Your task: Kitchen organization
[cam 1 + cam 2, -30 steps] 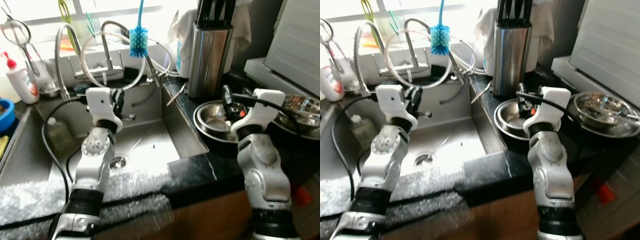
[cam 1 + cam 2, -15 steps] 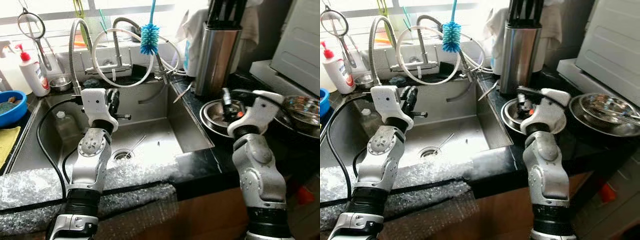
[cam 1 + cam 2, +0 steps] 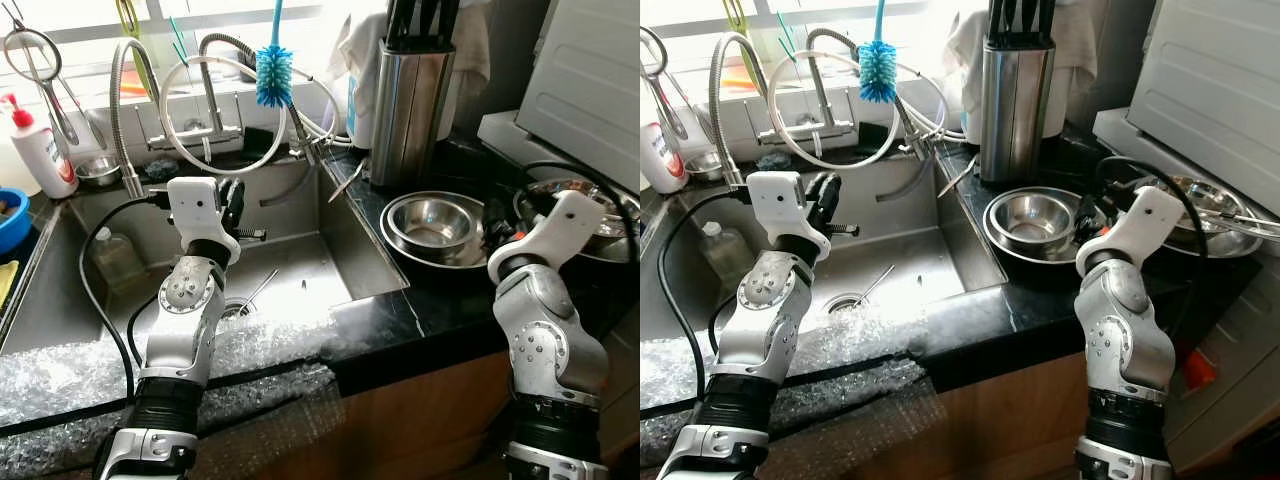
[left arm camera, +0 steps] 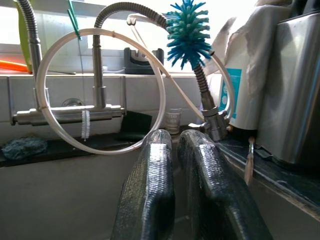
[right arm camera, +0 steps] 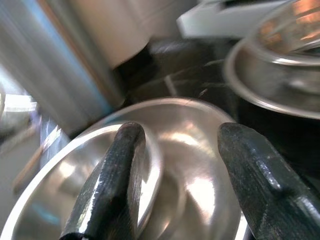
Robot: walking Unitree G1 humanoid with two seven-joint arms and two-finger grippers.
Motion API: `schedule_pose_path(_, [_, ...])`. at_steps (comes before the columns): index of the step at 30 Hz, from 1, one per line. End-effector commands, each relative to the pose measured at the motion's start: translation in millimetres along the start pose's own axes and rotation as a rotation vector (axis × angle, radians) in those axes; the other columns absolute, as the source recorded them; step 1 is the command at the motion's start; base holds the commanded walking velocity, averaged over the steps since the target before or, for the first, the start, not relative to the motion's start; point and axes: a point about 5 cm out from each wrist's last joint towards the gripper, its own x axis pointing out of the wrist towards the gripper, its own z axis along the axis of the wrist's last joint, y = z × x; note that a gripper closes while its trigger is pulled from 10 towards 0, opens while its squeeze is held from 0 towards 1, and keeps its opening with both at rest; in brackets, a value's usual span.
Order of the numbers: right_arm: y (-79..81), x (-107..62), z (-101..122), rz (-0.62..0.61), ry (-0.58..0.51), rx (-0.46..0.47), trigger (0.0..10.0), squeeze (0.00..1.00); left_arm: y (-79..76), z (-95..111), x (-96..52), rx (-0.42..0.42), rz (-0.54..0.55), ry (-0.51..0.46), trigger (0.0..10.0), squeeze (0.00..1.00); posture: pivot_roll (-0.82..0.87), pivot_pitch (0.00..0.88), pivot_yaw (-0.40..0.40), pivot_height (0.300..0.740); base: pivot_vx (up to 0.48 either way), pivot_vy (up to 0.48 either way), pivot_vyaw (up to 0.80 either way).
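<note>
Two nested steel bowls (image 3: 435, 226) | right hand (image 5: 182, 165) open, empty | left hand (image 4: 182, 165) closed, empty

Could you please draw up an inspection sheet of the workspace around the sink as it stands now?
Surface: black countertop; steel sink with bubble wrap along its front edge.
Job's things: nested steel bowls right of the sink; another steel dish further right.
Clutter: knife block, blue bottle brush, soap bottle, utensil on the sink floor.
Grippers: left claw shut, over the sink; right claw open at the bowls.
Cables: black cable by left arm.
Surroundings: bright window behind the tap.
</note>
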Motion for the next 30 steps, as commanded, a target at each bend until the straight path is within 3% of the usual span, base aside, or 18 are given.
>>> schedule_pose_path(1, [12.5, 2.7, 8, 0.071, 0.004, -0.032, 10.0, 0.0, 0.6, 2, 0.1, 0.017, -0.008, -0.001, 10.0, 0.0, -0.2, 0.0, 0.018, 0.74, 0.0, 0.0, 0.0])
schedule_pose_path(12, [-3.6, 4.5, 42, 0.153, -0.009, -0.172, 10.0, 0.0, -0.1, 2, 0.5, 0.011, -0.015, -0.006, 10.0, 0.0, -0.21, 0.0, 0.018, 0.74, 0.0, 0.0, 0.0])
schedule_pose_path(14, [-9.9, 3.0, 45, 0.193, 0.01, -0.274, 10.0, 0.0, -0.3, 2, 0.3, 0.011, -0.018, -0.006, 10.0, 0.0, -0.21, 0.0, 0.018, 0.74, 0.0, 0.0, 0.0])
schedule_pose_path(17, [-15.8, 1.8, 45, 0.238, 0.029, -0.352, 10.0, 0.0, 0.0, 2, 0.6, 0.01, -0.019, -0.007, 10.0, 0.0, -0.21, 0.0, 0.018, 0.74, 0.0, 0.0, 0.0])
schedule_pose_path(20, [-34.5, -0.7, 46, 0.289, 0.066, -0.479, 10.0, 0.0, -0.1, 2, 0.9, 0.01, -0.022, -0.007, 10.0, 0.0, -0.21, 0.0, 0.017, 0.74, 0.0, 0.0, 0.0])
schedule_pose_path(25, [-51.8, -0.6, 48, 0.318, 0.101, -0.517, 10.0, 0.0, -0.9, 1, 1.1, 0.009, -0.028, -0.006, 10.0, 0.0, -0.22, 0.0, 0.02, 0.74, 0.0, 0.0, 0.0])
schedule_pose_path(30, [-55.5, 2.7, 43, 0.36, 0.132, -0.501, 10.0, 0.0, -2.1, 2, 2.8, 0.01, -0.033, -0.011, 10.0, 0.0, -0.22, 0.0, 0.023, 0.74, 0.0, 0.0, 0.0])
